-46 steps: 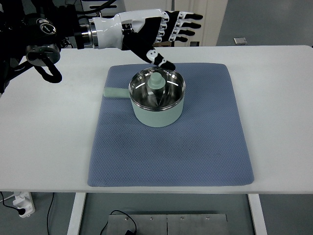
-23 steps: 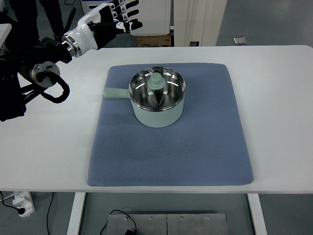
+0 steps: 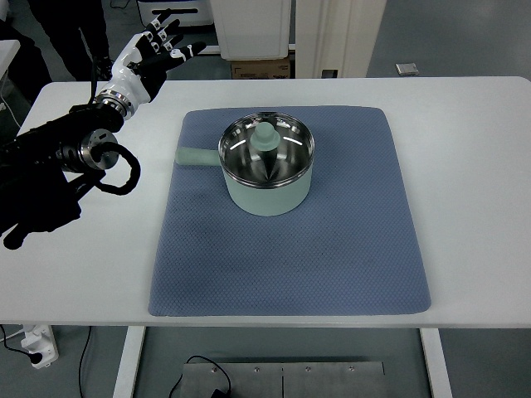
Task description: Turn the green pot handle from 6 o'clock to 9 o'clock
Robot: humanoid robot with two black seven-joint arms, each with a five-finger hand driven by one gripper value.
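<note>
Since the handle (image 3: 193,155) of the green pot (image 3: 266,176) points to 9 o'clock, rotation looks done | left hand (image 3: 153,51) fingers spread, empty, well apart | nothing evidently left

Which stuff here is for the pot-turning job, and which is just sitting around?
For the job:
- green pot
- pot handle, pointing to the picture's left
- left hand, fingers spread, holding nothing, off by the table's far left corner

Just there:
- blue mat under the pot
- white table
- cable on the floor
</note>
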